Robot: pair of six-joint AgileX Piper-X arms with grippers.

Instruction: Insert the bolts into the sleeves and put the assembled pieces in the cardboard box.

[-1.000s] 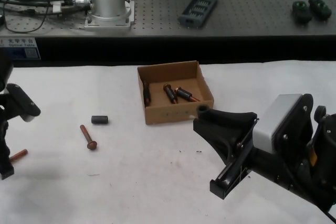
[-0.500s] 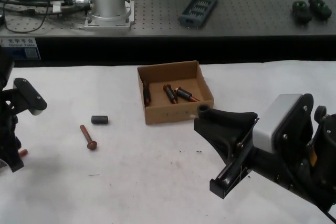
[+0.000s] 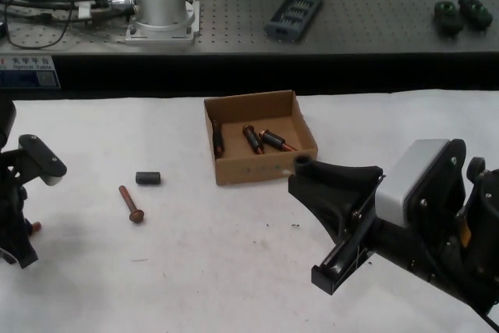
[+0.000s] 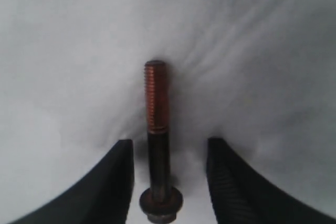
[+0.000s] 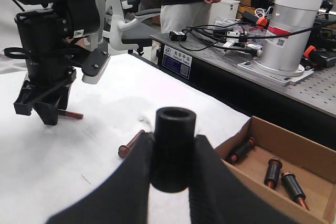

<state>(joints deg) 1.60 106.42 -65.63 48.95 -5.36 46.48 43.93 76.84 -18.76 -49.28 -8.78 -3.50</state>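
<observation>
My left hand [image 4: 169,148] sits low at the counter's [image 3: 234,271] 9 o'clock edge. Its fingers [image 4: 118,182] are spread and released, one on each side of a copper-coloured bolt [image 4: 157,108] and not touching it. The bolt lies flat on the white surface. Its long axis runs straight down the gap, head toward the wrist and threaded tip pointing away. I judge that closing across that axis should catch the shank.

My right hand [image 5: 173,153], toward 4 o'clock, is clenched on a black sleeve [image 5: 175,129] whose open bore pokes past the fingertips. From it, the cardboard box [image 3: 257,168] is near at about 11 o'clock, with three assembled pieces [image 3: 251,138] inside. A second bolt [image 3: 131,203] and a loose sleeve [image 3: 147,178] lie between the hands, nearer the left.
</observation>
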